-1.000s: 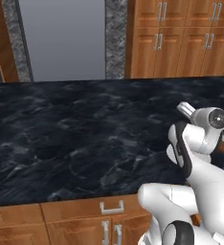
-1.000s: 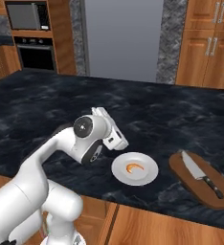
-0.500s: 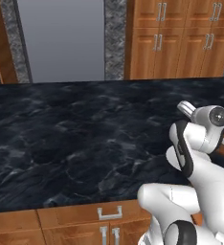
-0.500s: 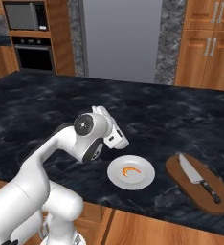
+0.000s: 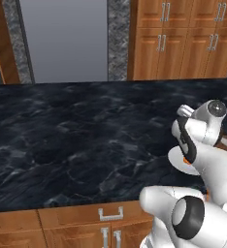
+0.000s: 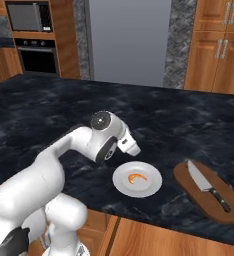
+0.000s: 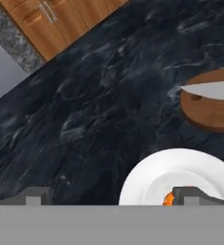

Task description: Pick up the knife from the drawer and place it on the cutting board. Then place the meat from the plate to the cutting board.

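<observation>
Gripper (image 7: 111, 195) fingers are spread wide apart and nothing is held between them. In the hand view, one dark fingertip (image 7: 196, 195) is seen over the near part of the plate (image 7: 152, 179), and the meat (image 7: 168, 198) is glimpsed just beside that tip, partly hidden by it.

In the right base view, the knife (image 6: 208, 184) is already laid flat on the cutting board (image 6: 191, 190), blade towards the far end and black handle towards the near end. The first half of the task is therefore judged complete. The drawer is not dealt with further at this stage.

The meat (image 6: 136, 178) is still seated near the middle of the plate (image 6: 123, 184), which rests on the counter (image 6: 49, 115) just below and ahead of the gripper (image 6: 134, 148). The cutting board lies beyond the plate, apart from it, on the side away from the arm.

Remaining steps are judged as follows: the gripper is to be lowered onto the meat, closed on it, and carried across to the cutting board, clear of the knife.
</observation>
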